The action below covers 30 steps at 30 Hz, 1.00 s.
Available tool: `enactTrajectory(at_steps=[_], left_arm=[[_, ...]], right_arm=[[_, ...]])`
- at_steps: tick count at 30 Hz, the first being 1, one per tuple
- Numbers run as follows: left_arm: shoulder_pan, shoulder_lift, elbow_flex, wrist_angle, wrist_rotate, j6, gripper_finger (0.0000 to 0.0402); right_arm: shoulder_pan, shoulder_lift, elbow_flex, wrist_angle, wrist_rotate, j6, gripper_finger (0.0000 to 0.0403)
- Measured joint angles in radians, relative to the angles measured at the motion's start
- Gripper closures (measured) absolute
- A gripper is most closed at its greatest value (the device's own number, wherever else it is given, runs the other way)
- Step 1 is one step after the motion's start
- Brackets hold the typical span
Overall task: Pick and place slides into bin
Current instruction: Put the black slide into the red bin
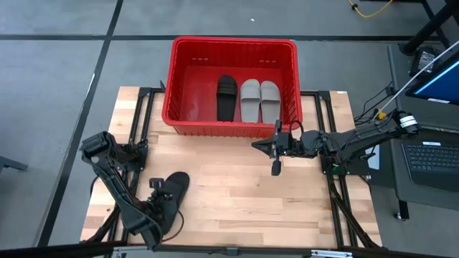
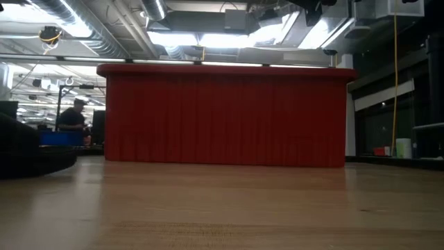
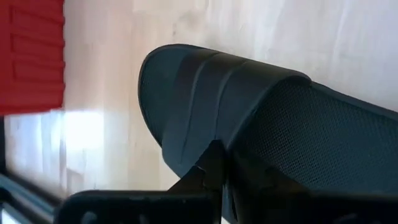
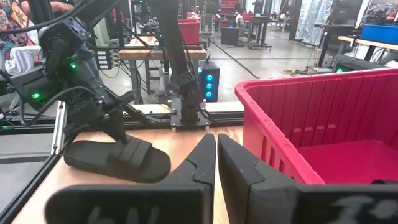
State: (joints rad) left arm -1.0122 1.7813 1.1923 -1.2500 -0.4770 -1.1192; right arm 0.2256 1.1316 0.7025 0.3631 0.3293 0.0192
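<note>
I see the left gripper [image 1: 163, 195] clamped on a black slide [image 1: 172, 192] on the bench [image 1: 237, 193], lower left. Three slides [image 1: 249, 99] lie in the bin [image 1: 231, 47], top centre. My right gripper [image 1: 276, 147], mid-frame, is pinched empty.

Bin [image 1: 188, 50]: large red plastic crate, ribbed walls, thick rim, upright at the far edge of the surface [image 1: 237, 193], centred.

Inside the bin, on its floor, right of centre: one black slide [image 1: 226, 97] and two light grey slides [image 1: 259, 99], side by side, soles down, lengthwise near-to-far. The black one is leftmost.

Fourth slide [image 1: 171, 195]: matte black, wide strap, at the near left of the surface, sole down.
</note>
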Motion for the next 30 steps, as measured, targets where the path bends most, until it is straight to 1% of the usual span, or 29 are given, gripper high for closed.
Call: enactTrajectory(at_steps=[4,9,13,19,21,25,30], left_arm=[[0.001,-0.019,0.028,-0.067,0.004,-0.042,0.0395],[0.014,-0.045,0.108,-0.223,-0.015,-0.072,0.0396],[0.035,-0.066,0.186,-0.318,-0.098,-0.099,0.0396],[0.112,-0.117,0.270,-0.320,-0.211,-0.072,0.0397],[0.144,-0.131,0.292,-0.322,-0.265,-0.058,0.0397],[0.213,-0.148,0.343,-0.321,-0.417,0.002,0.0397],[0.304,-0.149,0.414,-0.322,-0.544,0.115,0.0397]], right_arm=[[0.000,0.000,0.000,0.000,0.000,0.000,0.0382],[0.000,0.000,0.000,0.000,0.000,0.002,0.0382],[0.000,0.000,0.000,-0.001,0.000,-0.002,0.0382],[0.000,0.000,0.000,-0.001,0.000,-0.054,0.0382],[0.000,0.000,0.000,-0.001,0.000,-0.054,0.0382],[0.000,0.000,0.000,0.000,0.000,-0.069,0.0382],[0.000,0.000,0.000,0.000,0.000,-0.120,0.0382]])
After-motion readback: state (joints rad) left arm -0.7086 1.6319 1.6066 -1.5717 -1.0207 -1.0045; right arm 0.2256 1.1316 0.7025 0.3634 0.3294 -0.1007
